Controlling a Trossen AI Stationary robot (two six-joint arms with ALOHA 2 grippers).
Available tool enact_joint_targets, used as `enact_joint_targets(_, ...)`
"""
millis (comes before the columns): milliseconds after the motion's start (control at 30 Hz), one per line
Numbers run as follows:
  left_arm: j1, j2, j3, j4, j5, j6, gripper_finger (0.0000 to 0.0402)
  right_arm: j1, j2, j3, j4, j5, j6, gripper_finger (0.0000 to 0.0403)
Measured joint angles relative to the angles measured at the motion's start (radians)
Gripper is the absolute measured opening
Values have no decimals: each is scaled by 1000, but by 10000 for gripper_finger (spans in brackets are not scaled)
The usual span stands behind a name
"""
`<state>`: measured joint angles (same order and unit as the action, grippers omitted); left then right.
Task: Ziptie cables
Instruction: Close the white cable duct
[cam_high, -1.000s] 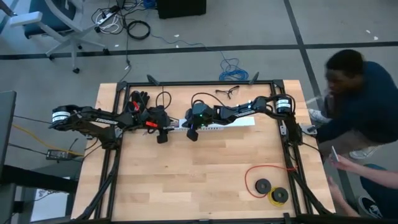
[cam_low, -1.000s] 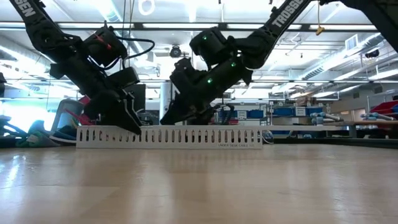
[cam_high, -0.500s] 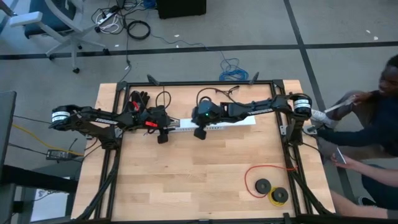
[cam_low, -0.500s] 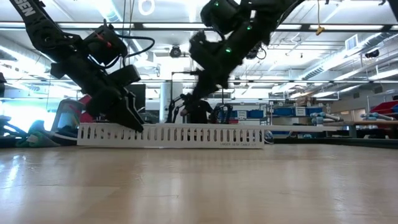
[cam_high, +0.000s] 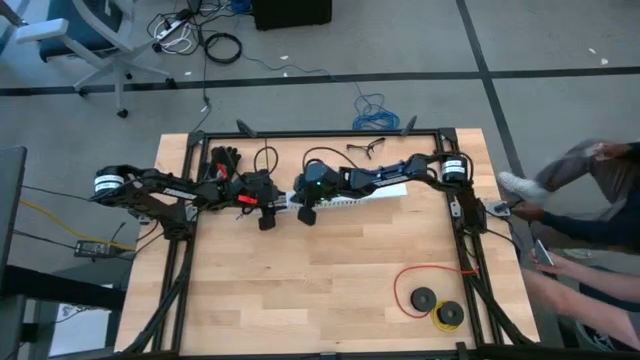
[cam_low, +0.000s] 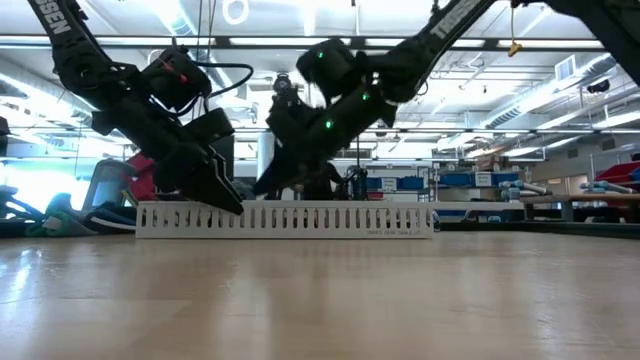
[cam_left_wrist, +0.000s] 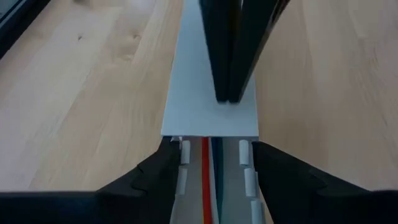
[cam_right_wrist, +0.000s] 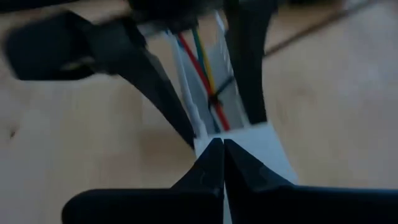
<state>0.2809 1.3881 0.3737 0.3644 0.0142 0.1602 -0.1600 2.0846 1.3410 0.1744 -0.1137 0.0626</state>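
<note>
Cables (cam_right_wrist: 205, 71): thin insulated wires, red, green, yellow and a pale one, running side by side lengthwise inside the white slotted channel (cam_low: 285, 218); a thin dark band crosses them at one spot in the right wrist view. In the left wrist view the cables (cam_left_wrist: 209, 180) show as red, blue and white strands lying flat on the channel floor, partly covered by a smooth white lid (cam_left_wrist: 211, 106).

Channel is matte white plastic, long, straight, with comb-like vertical slots along its side wall; sits at the back-centre of the table (cam_high: 330, 280), a light wood butcher-block top with visible grain inside a black metal frame.

Left gripper (cam_left_wrist: 211, 163): fingers spread wide, straddling the channel from both sides at its left end, tips at the walls. Right gripper (cam_right_wrist: 222, 152): fingertips pressed together, narrow, nothing visibly between them, moving just above the white lid edge just beside the left gripper.

Front-right of the table: red wire loop (cam_high: 425, 280) with two black round spools (cam_high: 435, 305), well apart from the channel. A person (cam_high: 590, 200) is at the right table edge.
</note>
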Motion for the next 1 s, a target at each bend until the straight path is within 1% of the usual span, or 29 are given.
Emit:
enact_joint_targets(100, 0, 1, 0, 10, 2, -9, 209, 11, -54, 0, -9, 28, -58, 0)
enact_joint_targets(200, -1, 1, -1, 14, 3, -11, 209, 17, -99, 3, -21, 31, -71, 0)
enact_joint_targets(333, -1, 1, -1, 14, 4, -15, 217, 27, -111, 1, -49, 36, -73, 0)
enact_joint_targets(433, -1, 1, -1, 10, 4, -15, 236, 36, -122, 1, -60, 35, -74, 0)
enact_joint_targets(600, -1, 1, -2, 8, 7, -10, 282, 38, -120, 1, -74, 35, -67, 0)
enact_joint_targets(700, -1, -2, -2, 0, 8, -10, 300, 38, -120, 1, -78, 35, -67, 0)
enact_joint_targets(833, -1, -16, 21, -86, -8, -7, 305, 39, -120, 1, -76, 35, -67, 0)
enact_joint_targets(900, -1, -26, 41, -173, -41, -6, 304, 39, -120, 1, -77, 35, -66, 0)
enact_joint_targets(1000, -1, -33, 75, -255, -75, -7, 303, 38, -120, 1, -77, 35, -66, 0)
